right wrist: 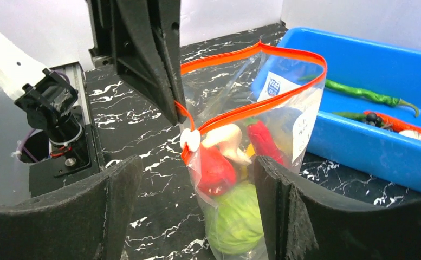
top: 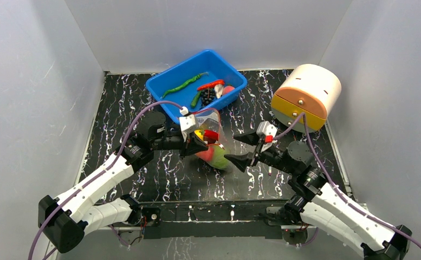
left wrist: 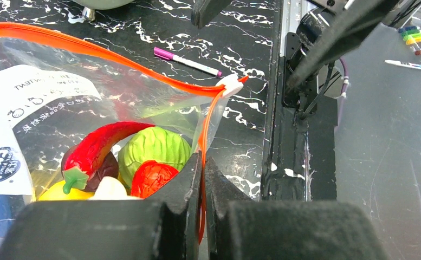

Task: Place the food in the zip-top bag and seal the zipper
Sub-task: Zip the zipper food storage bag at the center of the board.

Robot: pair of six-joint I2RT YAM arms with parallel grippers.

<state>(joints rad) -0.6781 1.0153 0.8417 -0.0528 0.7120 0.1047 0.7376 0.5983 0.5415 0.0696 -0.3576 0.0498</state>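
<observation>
Clear plastic bag [right wrist: 284,108]: thin, floppy, slick, bottom-heavy w/ food [left wrist: 154,149] inside; best taken at the stiffer zipper [left wrist: 116,57]. L gripper [left wrist: 202,179] pressed tight, pinching zipper just short of white slider [right wrist: 190,140]. R gripper [right wrist: 192,184] spread wide, bag just beyond its fingertips, contact unclear, holds nothing

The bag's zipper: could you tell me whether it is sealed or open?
Open: the zipper shows two orange strips bowed apart above the food.

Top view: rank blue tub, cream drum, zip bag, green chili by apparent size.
Largest: blue tub, then cream drum.
Then zip-top bag, partly hidden.
Smallest: green chili.
</observation>
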